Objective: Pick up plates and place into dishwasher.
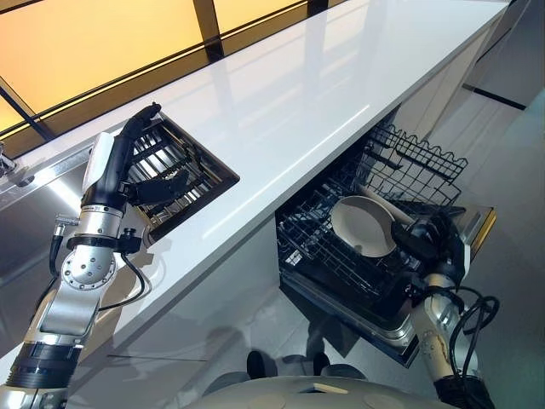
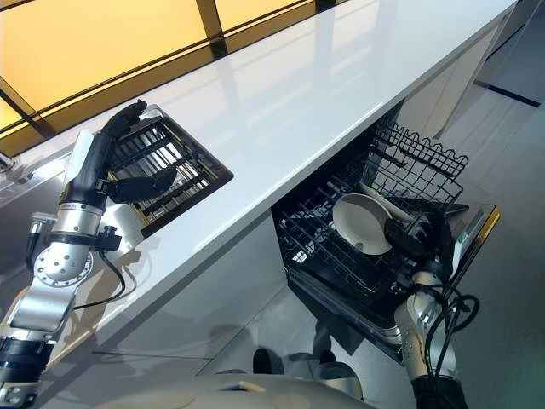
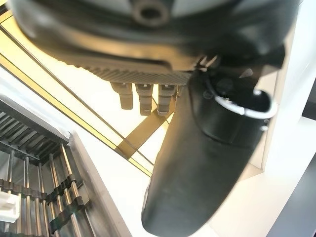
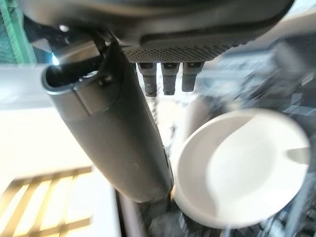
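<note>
On the left of the left eye view, the left hand point(image 1: 136, 166) is raised over a dark drying rack point(image 1: 183, 175) sunk into the white worktop point(image 1: 289, 94), forearm rising steeply, fingers straight, thumb held out toward the rack bars; it holds nothing. Lower right, the right hand point(image 1: 430, 239) reaches over the pulled-out dishwasher rack point(image 1: 341, 247), just beside a white plate point(image 1: 362, 226) that stands tilted among the wires.

Across the right eye view the same layout shows: the plate point(image 2: 362, 221) leans in the dishwasher rack, the right hand point(image 2: 417, 239) next to its rim; whether they touch I cannot tell.

Past the left hand in the left wrist view, the fingers point(image 3: 143, 98) point straight out with the thumb apart, rack bars beneath.

Beyond the right hand in the right wrist view, the fingers point(image 4: 168, 79) are straight and apart from the thumb, and the plate point(image 4: 242, 168) lies beside the thumb, unclasped.
</note>
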Controlling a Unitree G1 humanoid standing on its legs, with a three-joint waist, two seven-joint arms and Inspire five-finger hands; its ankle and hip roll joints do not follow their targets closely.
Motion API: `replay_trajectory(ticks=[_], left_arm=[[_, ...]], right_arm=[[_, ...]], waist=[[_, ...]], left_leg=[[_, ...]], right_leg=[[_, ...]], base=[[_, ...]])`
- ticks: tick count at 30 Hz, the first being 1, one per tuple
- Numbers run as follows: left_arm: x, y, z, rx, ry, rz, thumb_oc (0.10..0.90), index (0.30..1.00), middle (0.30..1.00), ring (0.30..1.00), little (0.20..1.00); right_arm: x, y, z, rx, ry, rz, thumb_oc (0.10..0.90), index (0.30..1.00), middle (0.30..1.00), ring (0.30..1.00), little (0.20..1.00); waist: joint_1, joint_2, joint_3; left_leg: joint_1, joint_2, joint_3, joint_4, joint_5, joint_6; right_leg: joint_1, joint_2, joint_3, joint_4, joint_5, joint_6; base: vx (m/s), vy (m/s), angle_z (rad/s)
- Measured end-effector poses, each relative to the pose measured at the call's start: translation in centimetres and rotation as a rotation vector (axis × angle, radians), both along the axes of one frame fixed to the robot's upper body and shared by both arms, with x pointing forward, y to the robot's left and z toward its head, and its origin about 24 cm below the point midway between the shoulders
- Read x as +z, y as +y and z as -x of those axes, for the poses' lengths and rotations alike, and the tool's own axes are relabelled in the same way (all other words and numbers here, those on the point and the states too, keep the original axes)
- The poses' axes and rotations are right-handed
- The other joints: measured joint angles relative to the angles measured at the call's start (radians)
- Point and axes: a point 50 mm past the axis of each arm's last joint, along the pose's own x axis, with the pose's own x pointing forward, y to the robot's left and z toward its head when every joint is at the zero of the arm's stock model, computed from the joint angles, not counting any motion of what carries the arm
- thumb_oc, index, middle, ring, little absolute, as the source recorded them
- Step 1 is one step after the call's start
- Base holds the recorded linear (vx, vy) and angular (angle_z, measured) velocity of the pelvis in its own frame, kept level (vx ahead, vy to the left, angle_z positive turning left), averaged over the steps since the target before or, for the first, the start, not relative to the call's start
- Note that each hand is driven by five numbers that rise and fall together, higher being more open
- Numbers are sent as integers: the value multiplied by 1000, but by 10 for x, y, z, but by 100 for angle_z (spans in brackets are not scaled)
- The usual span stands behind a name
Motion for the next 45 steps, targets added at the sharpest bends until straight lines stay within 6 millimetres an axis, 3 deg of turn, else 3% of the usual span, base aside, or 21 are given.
replay_trajectory(ticks=[9, 18, 24, 33, 45], left_arm=[[5, 3, -9, 7, -7, -3, 800, 900, 900, 900, 900], [11, 7, -11, 1, 22, -49, 800, 900, 900, 900, 900], [11, 7, -11, -12, 32, -38, 800, 900, 900, 900, 900], [12, 4, -13, -34, 42, -43, 800, 900, 900, 900, 900], [-1, 1, -16, -44, 88, -38, 800, 900, 900, 900, 900]], right_arm=[[-39, -14, 12, -4, 233, 45, 800, 900, 900, 900, 900], [-59, -17, 21, 82, 367, 28, 800, 900, 900, 900, 900], [-59, -28, 20, 128, 408, -1, 800, 900, 900, 900, 900], [-60, -34, 21, 43, 247, -315, 800, 900, 900, 900, 900], [-53, -21, 10, 150, 207, -270, 800, 900, 900, 900, 900]], waist=[[27, 1, 0], [61, 0, 0], [65, -7, 5], [62, -11, 8], [66, 0, 29]], left_leg=[[5, -1, -27, 0, 1, 0], [-12, -5, -63, 0, 10, -7], [-17, -5, -75, 0, 20, -2], [-17, -4, -86, 0, 22, -6], [-18, -4, -100, 0, 26, -10]], right_leg=[[16, 0, -30, 0, -2, 1], [17, -2, -66, 0, -5, 5], [17, -1, -77, -1, -4, 4], [21, 0, -89, -5, -4, 5], [27, 1, -101, -5, -4, 5]], base=[[31, -52, 8], [21, -32, 12], [29, -19, 7], [62, -7, 3], [94, 32, 3]])
